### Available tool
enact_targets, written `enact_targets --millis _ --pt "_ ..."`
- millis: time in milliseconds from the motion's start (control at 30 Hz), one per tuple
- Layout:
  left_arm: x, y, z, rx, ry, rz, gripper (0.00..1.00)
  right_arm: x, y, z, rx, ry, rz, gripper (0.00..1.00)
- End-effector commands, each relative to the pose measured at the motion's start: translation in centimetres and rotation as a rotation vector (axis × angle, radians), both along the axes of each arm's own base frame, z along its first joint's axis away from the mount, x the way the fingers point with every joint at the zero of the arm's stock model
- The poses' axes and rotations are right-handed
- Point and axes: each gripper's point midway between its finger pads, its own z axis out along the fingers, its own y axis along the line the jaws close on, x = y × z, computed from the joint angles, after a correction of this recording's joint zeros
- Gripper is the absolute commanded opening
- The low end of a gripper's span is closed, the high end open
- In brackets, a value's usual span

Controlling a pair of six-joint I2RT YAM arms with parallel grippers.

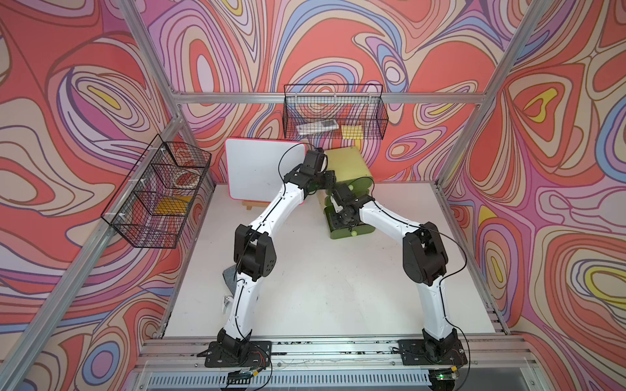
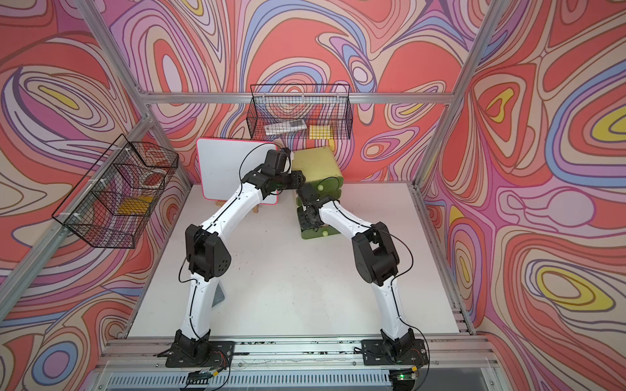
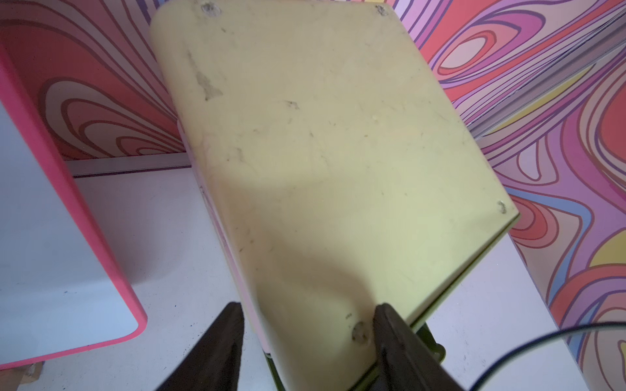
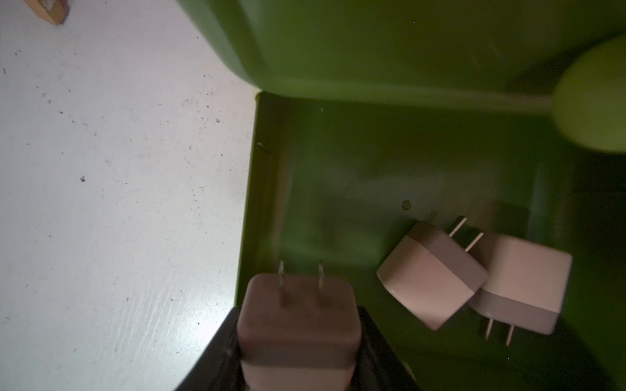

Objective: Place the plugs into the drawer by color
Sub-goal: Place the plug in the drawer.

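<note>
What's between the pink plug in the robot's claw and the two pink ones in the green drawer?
Bare olive-green drawer floor, in the right wrist view, separates the pale pink plug in the right gripper from the two lying pink plugs.

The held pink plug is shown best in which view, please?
Right wrist view: the pink plug fills the foreground in the right tool. Both top views hide it behind the right arm; the left wrist view misses it.
</note>
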Motion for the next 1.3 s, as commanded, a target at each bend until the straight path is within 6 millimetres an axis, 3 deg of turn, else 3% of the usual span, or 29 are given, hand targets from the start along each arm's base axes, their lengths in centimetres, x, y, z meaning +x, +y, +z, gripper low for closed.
enact_targets --millis 0,400,600,833,1000,1167,1267 --pt "-1.0 0.4 -2.0 0.05 0.071 -0.005 0.6 0.0 0.6 -1.3 0.03 0.017 -0.008 0.38" --pt "-1.0 0.5 -2.1 0.052 0.072 -0.002 0.6 0.3 0.9 -3.2 0.024 0.038 -0.003 0.38" --pt "-1.0 0.4 -1.9 0.048 0.071 -0.004 0.6 0.6 0.8 -2.6 0.012 0.019 0.0 0.44" --pt "-0.9 0.7 -1.7 0.065 0.062 0.001 0.61 1.9 0.1 0.2 -0.019 -0.047 -0.002 0.58" --pt "-0.8 1.0 -2.0 0.062 0.071 0.006 0.61 2.4 -0.4 3.2 -0.009 -0.112 -0.01 0.6" --pt "-0.7 0.9 -2.6 0.054 0.087 0.003 0.61 0.0 -1.8 8.1 0.11 -0.294 -0.027 0.51" --pt "-0.7 0.7 -2.9 0.043 0.097 0.004 0.6 -2.7 -3.4 9.0 0.154 -0.403 -0.02 0.45"
